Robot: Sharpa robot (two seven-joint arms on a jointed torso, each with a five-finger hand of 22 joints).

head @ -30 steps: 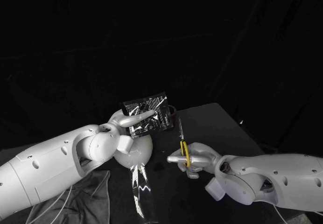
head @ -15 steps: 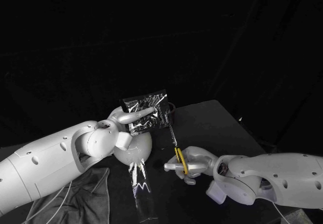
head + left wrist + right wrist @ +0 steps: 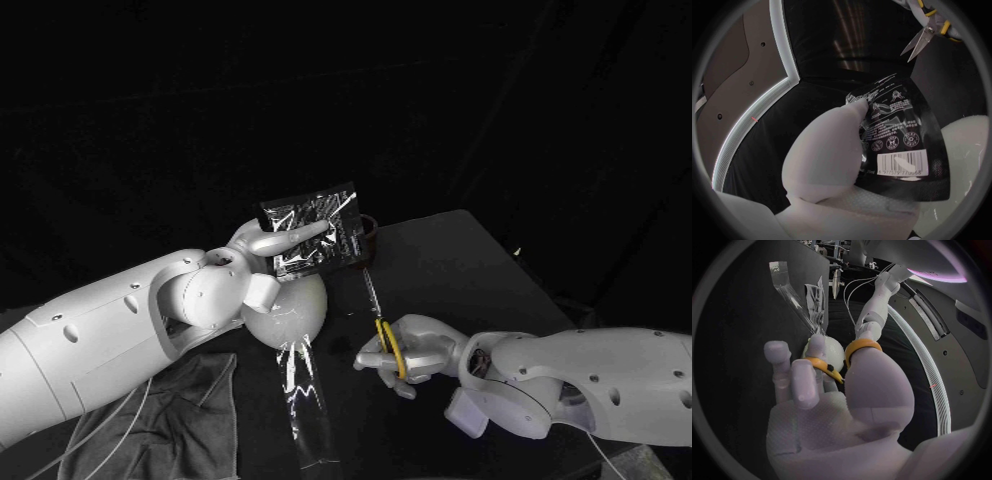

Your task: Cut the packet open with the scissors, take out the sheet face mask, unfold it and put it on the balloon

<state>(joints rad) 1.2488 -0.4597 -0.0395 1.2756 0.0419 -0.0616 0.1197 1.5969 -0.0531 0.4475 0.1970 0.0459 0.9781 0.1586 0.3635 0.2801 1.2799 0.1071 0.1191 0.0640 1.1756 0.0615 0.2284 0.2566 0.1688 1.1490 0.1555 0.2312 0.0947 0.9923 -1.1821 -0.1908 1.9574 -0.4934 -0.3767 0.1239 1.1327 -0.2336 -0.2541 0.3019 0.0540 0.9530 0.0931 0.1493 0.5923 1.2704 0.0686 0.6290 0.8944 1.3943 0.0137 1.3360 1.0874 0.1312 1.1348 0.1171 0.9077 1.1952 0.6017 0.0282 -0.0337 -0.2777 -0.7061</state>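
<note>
Here, packet (image 3: 315, 237): we see a glossy black foil rectangle with white print and a barcode, raised upright above the balloon (image 3: 293, 315).
Balloon: smooth, pale and rounded, sitting just below the left hand (image 3: 274, 245).
Scissors (image 3: 378, 305): slim silver blades and yellow loop handles. The blades are slightly parted, with the tips aimed at the packet's lower corner and just short of it.
Film (image 3: 307, 400): a crinkled clear strip lying in front of the balloon.
Cloth (image 3: 173, 420): soft grey folds beneath the left arm.
Table (image 3: 462, 260): matt black, with a dark room behind.
Left hand: we find its thumb and fingers pinching the packet's edge and holding it up.
Right hand (image 3: 411, 350): raised over the table, fingers through the yellow loops and gripping the scissors.
</note>
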